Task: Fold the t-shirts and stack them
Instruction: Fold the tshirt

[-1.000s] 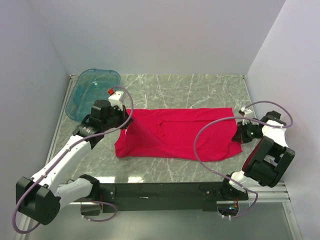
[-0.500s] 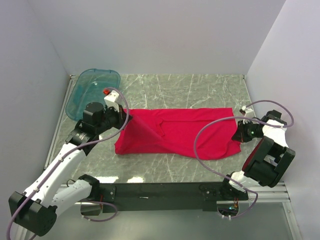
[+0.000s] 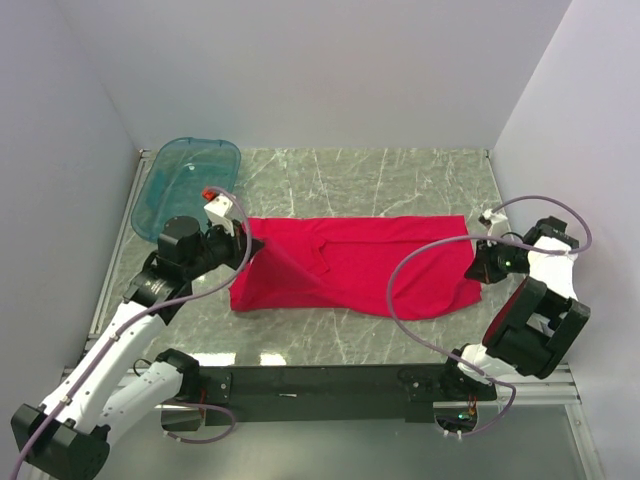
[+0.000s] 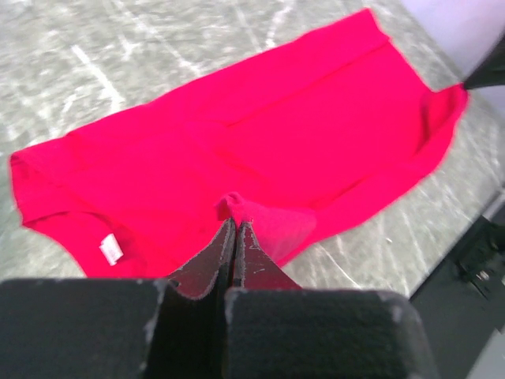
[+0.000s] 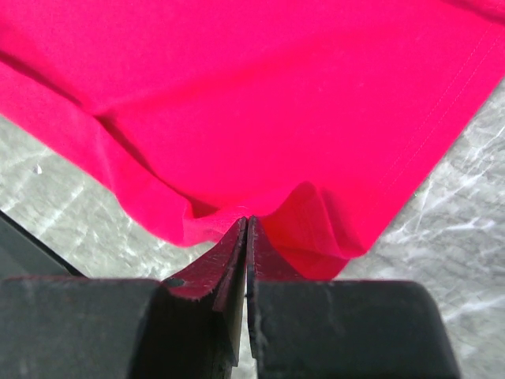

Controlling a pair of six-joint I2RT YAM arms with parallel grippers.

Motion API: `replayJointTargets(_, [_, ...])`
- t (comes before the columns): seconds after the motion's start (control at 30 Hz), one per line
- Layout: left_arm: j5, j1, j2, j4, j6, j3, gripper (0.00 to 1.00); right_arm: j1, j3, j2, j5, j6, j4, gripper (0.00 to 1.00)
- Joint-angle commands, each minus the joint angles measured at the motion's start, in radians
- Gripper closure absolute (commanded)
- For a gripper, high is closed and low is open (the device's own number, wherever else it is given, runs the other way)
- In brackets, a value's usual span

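The red t-shirt lies spread as a wide band across the marble table, its folded edges showing in the left wrist view. My left gripper is shut on a pinch of its left edge, and the cloth there rises in a small peak. At the shirt's right end my right gripper is shut on a fold of the hem, with red fabric bunched on both sides of the tips. A white label shows near the left corner.
A translucent teal tub leans at the back left, just behind my left arm. White walls close the table on three sides. A black rail runs along the near edge, and the right arm's grey cable loops over the shirt.
My left wrist has drawn back to the left while holding the shirt's left edge, pulling that cloth into a taut peak. The right gripper has hardly moved.
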Motion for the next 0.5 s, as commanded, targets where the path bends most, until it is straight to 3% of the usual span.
replayJointTargets(0.0, [0.115,-0.003,-0.027,0.015,0.027,-0.004,0.99,-0.007,0.022,-0.049,0.057,-0.124,-0.088,0.92])
replayJointTargets(0.13, [0.272,-0.003,-0.025,-0.017,0.061,-0.013,0.99,-0.004,-0.011,-0.060,0.096,-0.317,-0.214,0.88])
replayJointTargets(0.23, [0.358,-0.013,-0.019,-0.054,0.095,-0.026,0.99,0.034,-0.025,-0.075,0.104,-0.425,-0.294,0.79])
replayJointTargets(0.3, [0.419,-0.021,-0.025,-0.052,0.112,-0.033,0.99,0.074,-0.016,-0.092,0.096,-0.459,-0.326,0.58])
replayJointTargets(0.43, [0.468,-0.024,-0.030,-0.098,0.133,-0.033,0.99,0.258,-0.001,-0.150,0.061,-0.454,-0.302,0.37])
replayJointTargets(0.47, [0.479,-0.024,-0.035,-0.098,0.130,-0.038,0.99,0.368,0.001,-0.164,0.037,-0.460,-0.291,0.29])
